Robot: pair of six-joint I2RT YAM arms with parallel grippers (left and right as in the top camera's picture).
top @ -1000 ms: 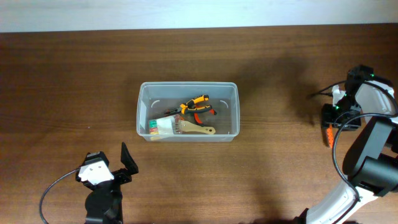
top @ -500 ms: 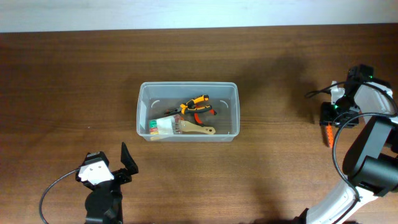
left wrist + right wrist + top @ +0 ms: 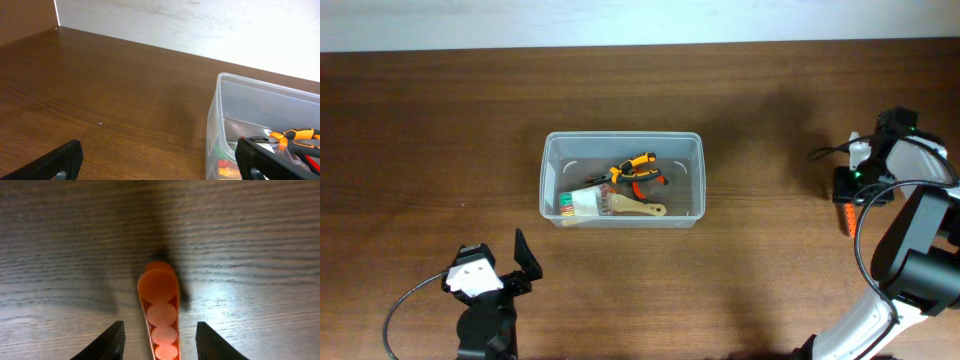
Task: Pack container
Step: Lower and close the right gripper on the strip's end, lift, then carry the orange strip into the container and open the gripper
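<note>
The clear plastic container (image 3: 621, 180) sits mid-table and holds orange-and-black pliers (image 3: 635, 166), a wooden-handled brush (image 3: 610, 204) and a small multicoloured item. In the left wrist view its near wall (image 3: 220, 130) is at the right. My left gripper (image 3: 520, 262) is open and empty, near the front edge, left of the container (image 3: 160, 162). My right gripper (image 3: 844, 192) is open at the far right, its fingers (image 3: 159, 341) on either side of an orange tool handle (image 3: 160, 307) lying on the table. The orange tool (image 3: 844, 216) pokes out below the gripper in the overhead view.
The brown wooden table (image 3: 440, 130) ends at a white strip along the back edge (image 3: 620, 20). The right arm's cable and body (image 3: 910, 250) occupy the right front corner.
The right gripper has shifted slightly left over the orange tool. The left arm and the container have not moved.
</note>
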